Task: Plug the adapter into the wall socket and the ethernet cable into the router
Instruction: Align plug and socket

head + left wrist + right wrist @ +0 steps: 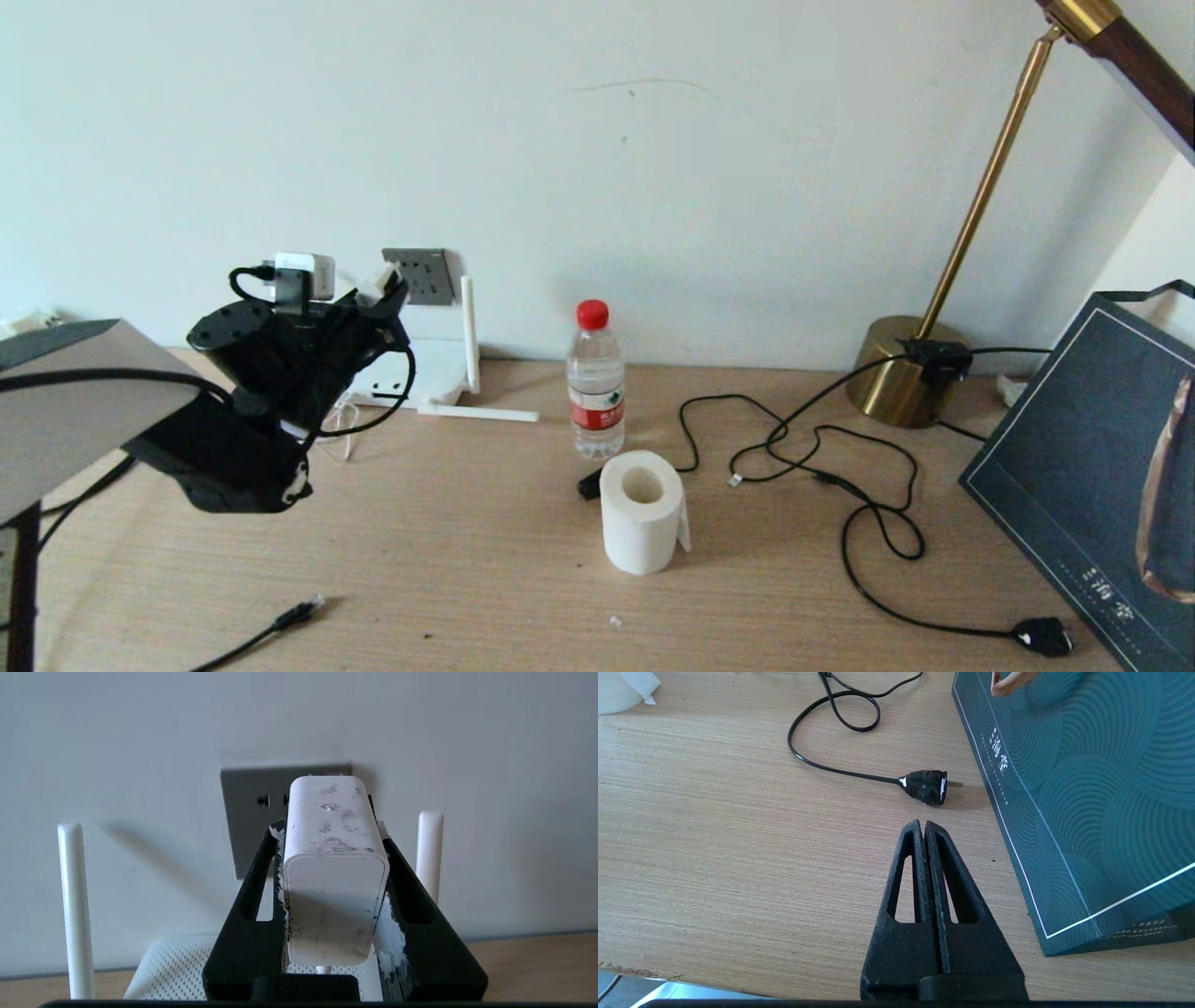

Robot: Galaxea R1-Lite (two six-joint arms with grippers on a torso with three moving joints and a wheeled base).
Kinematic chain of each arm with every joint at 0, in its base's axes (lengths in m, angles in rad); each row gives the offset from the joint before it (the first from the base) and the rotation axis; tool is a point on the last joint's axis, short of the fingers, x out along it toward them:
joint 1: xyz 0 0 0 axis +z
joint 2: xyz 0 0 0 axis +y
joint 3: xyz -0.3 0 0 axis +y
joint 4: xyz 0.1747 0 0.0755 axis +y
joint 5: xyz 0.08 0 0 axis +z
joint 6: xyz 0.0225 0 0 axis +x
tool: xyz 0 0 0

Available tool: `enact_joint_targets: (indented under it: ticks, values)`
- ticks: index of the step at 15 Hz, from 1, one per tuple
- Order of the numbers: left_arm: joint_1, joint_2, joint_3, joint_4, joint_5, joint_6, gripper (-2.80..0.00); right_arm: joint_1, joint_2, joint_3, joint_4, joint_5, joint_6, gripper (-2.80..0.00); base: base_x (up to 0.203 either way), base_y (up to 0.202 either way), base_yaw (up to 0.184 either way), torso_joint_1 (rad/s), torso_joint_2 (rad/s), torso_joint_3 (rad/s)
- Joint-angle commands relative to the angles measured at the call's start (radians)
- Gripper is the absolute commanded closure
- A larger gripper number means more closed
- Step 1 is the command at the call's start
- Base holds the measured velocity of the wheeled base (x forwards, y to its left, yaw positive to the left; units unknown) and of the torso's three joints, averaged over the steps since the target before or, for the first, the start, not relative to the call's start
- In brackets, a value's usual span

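Observation:
My left gripper is raised at the wall and shut on the white adapter, gripping its two sides. The adapter's front end points at the dark-grey wall socket and sits close to it; its prongs are hidden, so contact cannot be told. Below the socket lies the white router, with two antennas upright. The ethernet cable's plug lies loose on the table near the front left edge. In the right wrist view my right gripper is shut and empty, above the table.
A water bottle and a toilet-paper roll stand mid-table. The black lamp cord loops to its chunky plug, just ahead of the right gripper. A gold lamp base and a dark paper bag fill the right side.

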Motion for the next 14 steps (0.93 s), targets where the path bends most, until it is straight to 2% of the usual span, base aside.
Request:
enact_joint_targets:
  ticks: [1,8,12,14]
  values:
    - [0.003,0.026,-0.003,-0.007,-0.001,0.000,0.00,0.000,0.000,0.000,0.002,0.001,-0.001,0.00,0.000,0.000,0.000,0.000,0.00,0.000]
    - [0.017,0.046,-0.015,0.079,0.000,0.000,0.00,0.000,0.000,0.000,0.002,0.001,-0.001,0.00,0.000,0.000,0.000,0.000,0.00,0.000]
    - [0.027,0.088,-0.124,0.111,0.000,0.002,0.00,0.000,0.000,0.000,0.002,0.001,-0.001,0.00,0.000,0.000,0.000,0.000,0.00,0.000]
    - [0.032,0.090,-0.142,0.137,0.000,0.002,0.00,0.000,0.000,0.000,0.002,0.001,-0.001,0.00,0.000,0.000,0.000,0.000,0.00,0.000]
